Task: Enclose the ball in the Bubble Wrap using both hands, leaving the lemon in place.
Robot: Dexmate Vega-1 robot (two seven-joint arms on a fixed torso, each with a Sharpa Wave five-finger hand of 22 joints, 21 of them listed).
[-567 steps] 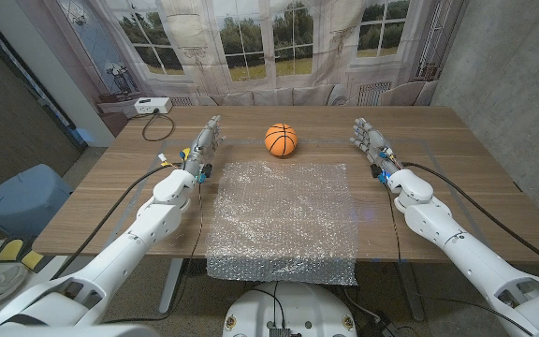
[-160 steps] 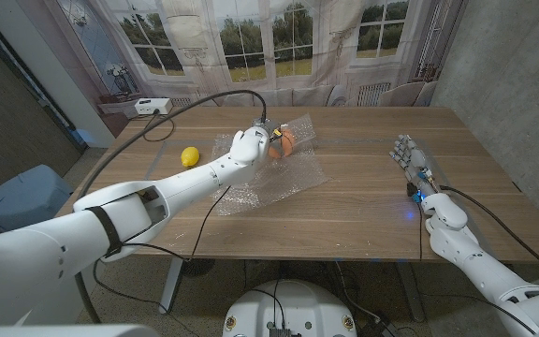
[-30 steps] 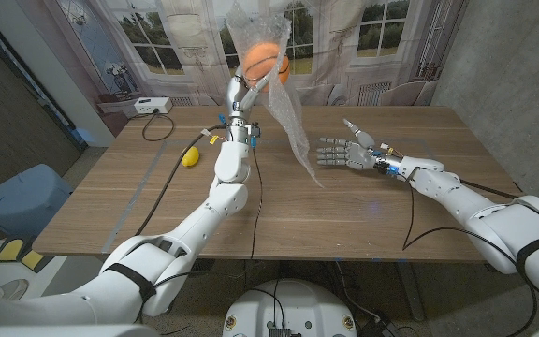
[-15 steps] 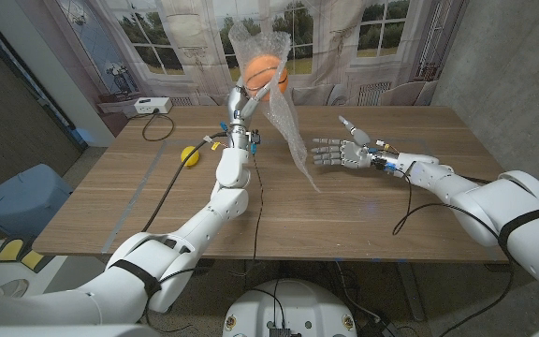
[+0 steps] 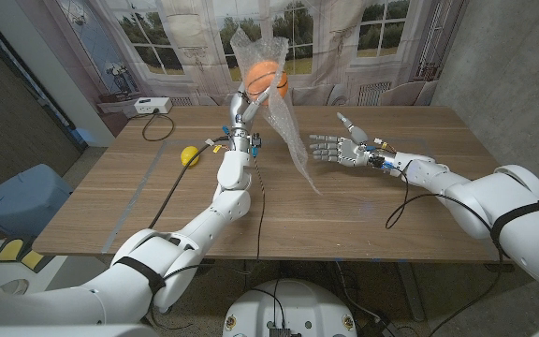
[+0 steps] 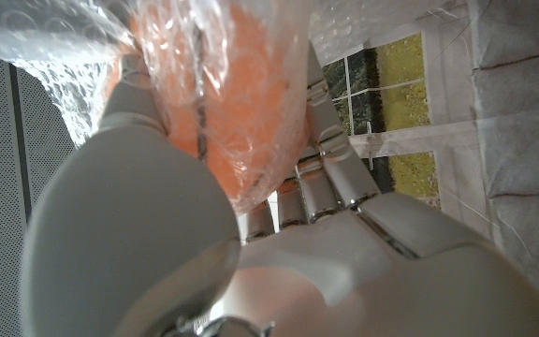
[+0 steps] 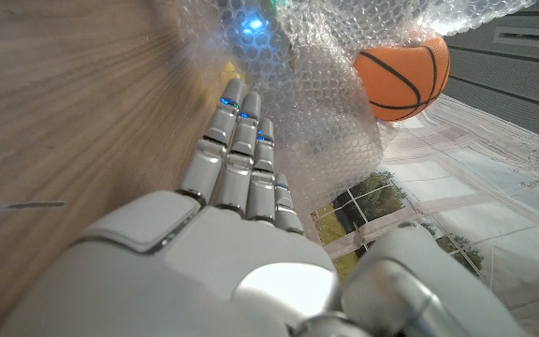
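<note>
- Ball [image 5: 266,76], orange with black seams like a small basketball, is up in the air above the far half of the wooden table [image 5: 363,211], gripped by the left hand [image 5: 243,101] through the Bubble Wrap [image 5: 284,122].
- Bubble Wrap is gathered loosely around the ball; a peak stands above it and a long tail hangs down toward the tabletop, between the 2 hands.
- In the left wrist view the left hand's fingers [image 6: 330,164] are clamped around the wrapped ball, the clear film pressed against the orange.
- Right hand [image 5: 337,150] hovers just beside the hanging tail, fingers spread apart and holding nothing; whether the fingertips touch the film cannot be told.
- Lemon [image 5: 190,154] lies on the table to the left of the raised left forearm, well apart from the wrap.
- White box [image 5: 150,107] with a black cable sits at the table's far left corner.
- No readable writing shows.
</note>
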